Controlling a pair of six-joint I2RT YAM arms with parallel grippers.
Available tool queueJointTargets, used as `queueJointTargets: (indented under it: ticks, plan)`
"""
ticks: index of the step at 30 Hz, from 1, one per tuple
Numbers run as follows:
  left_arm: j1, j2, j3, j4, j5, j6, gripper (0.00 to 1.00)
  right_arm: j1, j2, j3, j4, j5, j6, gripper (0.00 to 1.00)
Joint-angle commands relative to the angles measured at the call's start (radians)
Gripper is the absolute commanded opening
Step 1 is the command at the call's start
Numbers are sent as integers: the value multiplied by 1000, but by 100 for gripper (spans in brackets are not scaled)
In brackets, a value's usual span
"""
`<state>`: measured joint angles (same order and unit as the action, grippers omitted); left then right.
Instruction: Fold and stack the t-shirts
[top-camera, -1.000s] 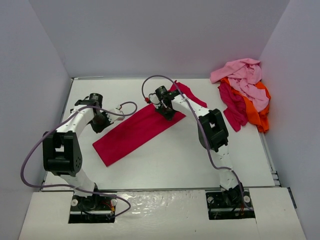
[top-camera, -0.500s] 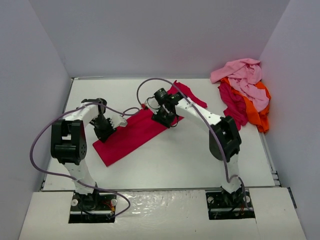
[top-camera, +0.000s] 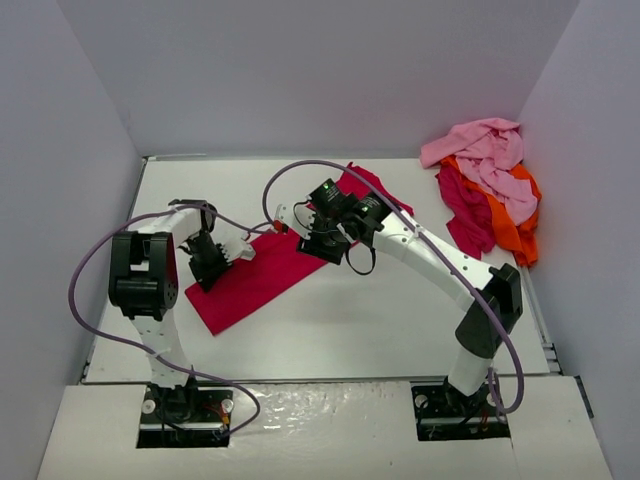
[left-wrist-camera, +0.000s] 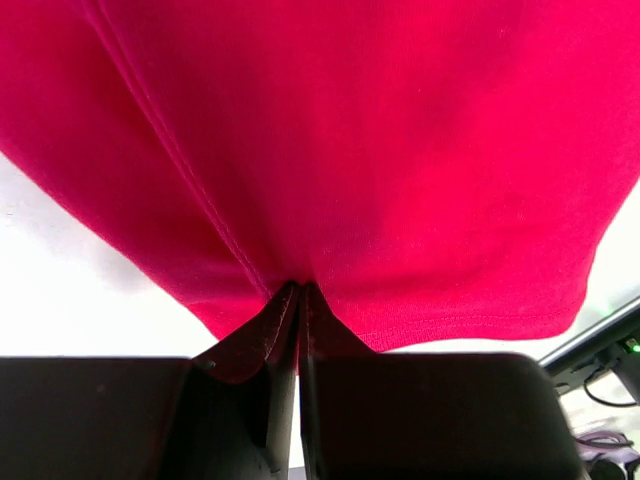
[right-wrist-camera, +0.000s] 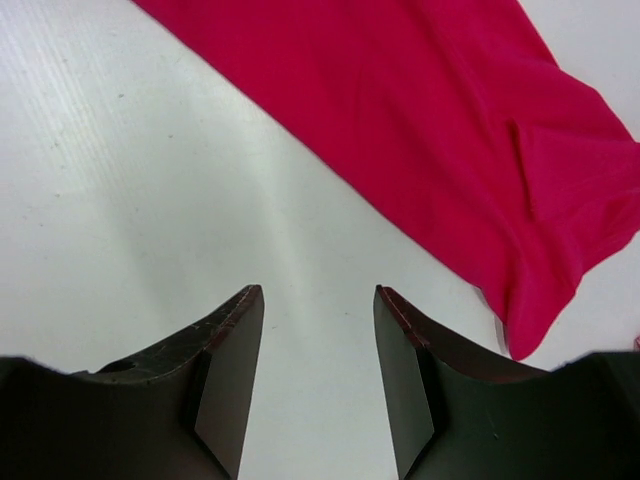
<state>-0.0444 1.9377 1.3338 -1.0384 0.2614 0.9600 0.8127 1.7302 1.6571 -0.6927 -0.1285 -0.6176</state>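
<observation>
You have bare table (top-camera: 380, 320) across the lower centre and lower right of the top view. The crimson-red t-shirt (top-camera: 262, 272) lies as a diagonal strip left of centre. The left gripper (left-wrist-camera: 298, 296) is pinched onto its lower-left end, and the right gripper (right-wrist-camera: 318, 300), fingers parted, sits beside its long edge. The right arm (top-camera: 440, 258) arches over centre-right, and its purple cable (top-camera: 300, 168) loops above. The pile of shirts (top-camera: 490, 185) blocks the upper right corner.

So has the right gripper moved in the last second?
Yes. The right gripper has shifted slightly toward the near edge of the table, off the crimson-red t-shirt, and now stands open over bare surface.
</observation>
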Motion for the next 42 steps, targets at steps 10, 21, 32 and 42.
queueJointTargets:
  ticks: [10, 21, 32, 42]
  plan:
    - [-42, -64, -74, -99, 46, -20, 0, 158, 29, -70, -55, -146, -52, 42]
    - [-323, -89, -199, -33, 105, -117, 0, 289, 120, -65, -80, -94, -53, 46]
    - [-598, -86, -85, -5, 200, -219, 0, 345, 160, -57, -100, -36, -62, 46]
    - [-379, -290, 142, -110, 210, -159, 2, 339, 46, 77, -127, 107, -48, 47]
